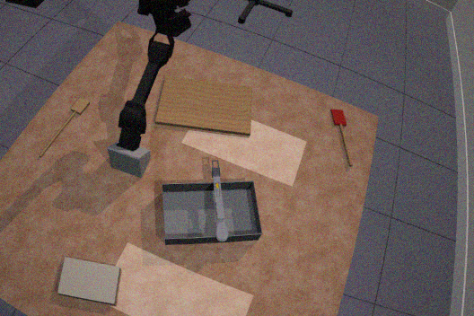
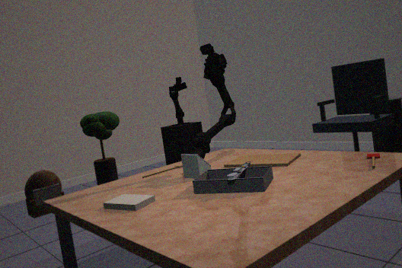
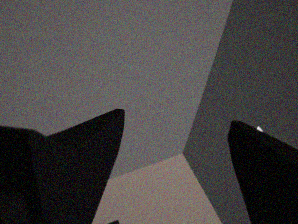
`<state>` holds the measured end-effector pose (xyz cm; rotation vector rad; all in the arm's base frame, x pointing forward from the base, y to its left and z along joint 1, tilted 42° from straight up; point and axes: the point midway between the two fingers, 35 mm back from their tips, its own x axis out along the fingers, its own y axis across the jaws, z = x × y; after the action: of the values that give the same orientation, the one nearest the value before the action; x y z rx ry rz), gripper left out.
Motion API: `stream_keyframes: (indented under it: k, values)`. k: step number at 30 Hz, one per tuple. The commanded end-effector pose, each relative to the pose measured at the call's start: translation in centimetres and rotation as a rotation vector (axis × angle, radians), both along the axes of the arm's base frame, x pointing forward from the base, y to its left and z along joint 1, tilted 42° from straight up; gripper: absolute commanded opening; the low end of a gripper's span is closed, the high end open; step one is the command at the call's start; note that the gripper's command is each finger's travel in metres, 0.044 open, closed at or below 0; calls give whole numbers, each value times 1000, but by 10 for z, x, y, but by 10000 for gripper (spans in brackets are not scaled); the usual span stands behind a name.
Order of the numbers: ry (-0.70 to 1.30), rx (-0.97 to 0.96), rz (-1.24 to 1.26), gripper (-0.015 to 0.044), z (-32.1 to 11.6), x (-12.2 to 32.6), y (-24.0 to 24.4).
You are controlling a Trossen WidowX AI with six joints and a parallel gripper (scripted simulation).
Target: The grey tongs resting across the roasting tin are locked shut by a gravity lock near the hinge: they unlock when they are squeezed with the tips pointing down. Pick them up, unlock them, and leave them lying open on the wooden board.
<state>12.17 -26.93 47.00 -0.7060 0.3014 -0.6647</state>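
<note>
The grey tongs [image 1: 219,205] [image 2: 238,169] lie across the roasting tin [image 1: 258,212] [image 2: 228,186], looking narrow and closed. In the top view a thin loop at one end sticks out past the tin's far rim, the rounded end rests on the near rim, and a small yellow mark shows near the loop end. The wooden board [image 1: 204,104] [image 2: 266,159] lies flat behind the tin. My gripper [image 3: 177,123] is open and empty, with only walls and ceiling between its fingers. It is raised high above the table's far side, away from the tongs.
A grey wedge block [image 1: 129,160] [image 2: 190,165] stands at the arm's base, left of the tin. A pale flat block [image 1: 90,280] [image 2: 129,202] lies nearer the front. A red-headed tool [image 1: 338,118] [image 2: 373,155] lies right, a wooden spatula [image 1: 80,106] left. Bright light patches cross the table.
</note>
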Motion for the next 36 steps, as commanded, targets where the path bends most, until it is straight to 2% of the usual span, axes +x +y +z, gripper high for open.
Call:
stream_keyframes:
  k: [1,6,17,27,36]
  values:
    - [79,97,113,260,-53,31,-21]
    - [146,113,215,260,-85,57,-26]
    - [407,114,604,260,-216,137,-16]
    - [569,64,1026,260,-334,189,49]
    - [608,-39,1450,260,-427,199,138]
